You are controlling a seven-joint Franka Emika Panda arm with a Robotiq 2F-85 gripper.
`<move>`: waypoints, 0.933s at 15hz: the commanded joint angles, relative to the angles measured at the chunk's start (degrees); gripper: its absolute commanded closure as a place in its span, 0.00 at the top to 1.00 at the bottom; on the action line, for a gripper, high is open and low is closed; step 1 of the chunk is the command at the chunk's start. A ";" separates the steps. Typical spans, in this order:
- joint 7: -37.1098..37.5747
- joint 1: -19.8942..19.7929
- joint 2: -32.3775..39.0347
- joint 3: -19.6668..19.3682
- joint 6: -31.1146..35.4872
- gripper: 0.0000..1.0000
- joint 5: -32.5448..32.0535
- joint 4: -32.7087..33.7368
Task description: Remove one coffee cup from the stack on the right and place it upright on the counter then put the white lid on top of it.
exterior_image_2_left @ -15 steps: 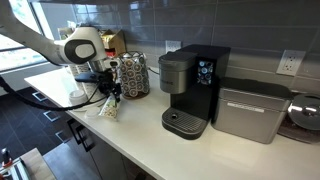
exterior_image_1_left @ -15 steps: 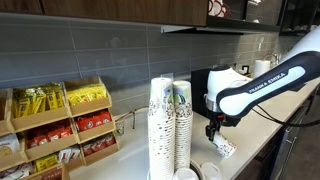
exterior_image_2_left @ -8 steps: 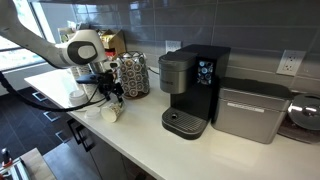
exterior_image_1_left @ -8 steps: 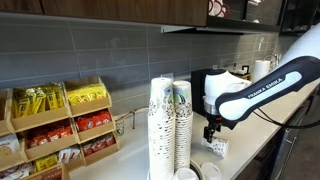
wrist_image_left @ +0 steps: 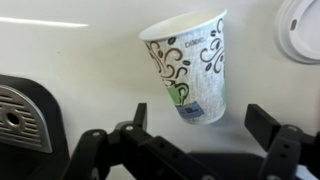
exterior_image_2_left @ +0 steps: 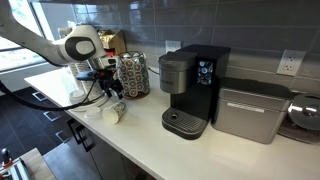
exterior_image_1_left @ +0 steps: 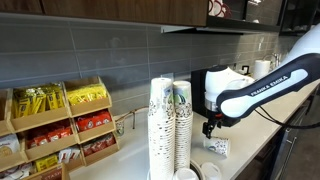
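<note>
The coffee cup [wrist_image_left: 190, 70], white with dark brown swirls, is seen tilted on the pale surface [wrist_image_left: 80, 50]. The white lid [wrist_image_left: 303, 28] lies near; the stack [exterior_image_1_left: 182, 125] stands upright.

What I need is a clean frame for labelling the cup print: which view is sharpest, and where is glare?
Wrist view: the coffee cup is sharp, evenly lit, print legible, the white lid cropped at the edge. In both exterior views it is small and soft; in an exterior view the window is blown out.
</note>
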 commanded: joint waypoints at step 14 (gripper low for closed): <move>0.54 -2.51 -10.87 -6.06 1.32 1.00 29.18 -11.57</move>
